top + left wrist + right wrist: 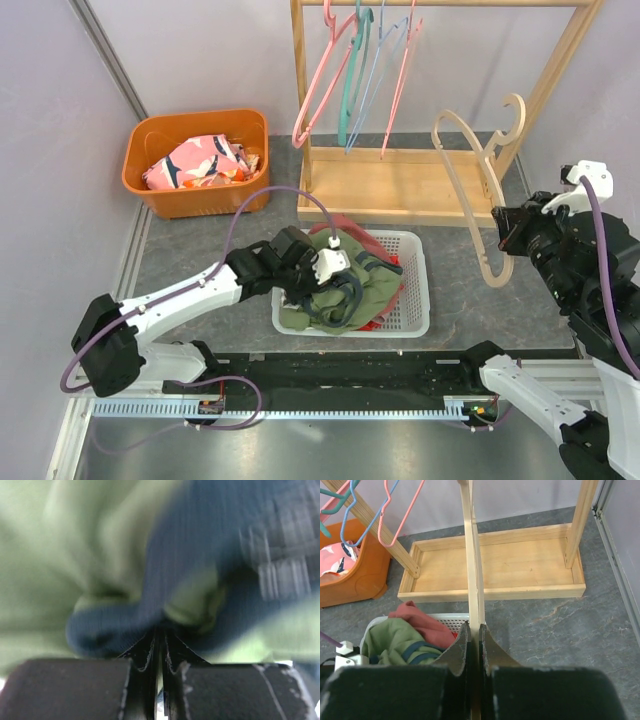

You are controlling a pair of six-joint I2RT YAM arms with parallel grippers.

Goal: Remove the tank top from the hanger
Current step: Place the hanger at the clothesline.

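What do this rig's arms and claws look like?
White links with black joints on both. A purple cable loops over the left arm; another runs along the right arm. The left claw and right claw have matte black fingers with scuffed, whitish edges.

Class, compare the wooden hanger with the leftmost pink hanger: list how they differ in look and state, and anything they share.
The wooden hanger is thick and tan; the leftmost pink hanger is thin. The wooden hanger is off the rack, clamped in the right hand; the pink hanger hangs from the rack, untouched. Both are bare: the tank top lies in the white basket, in the left hand's grip.
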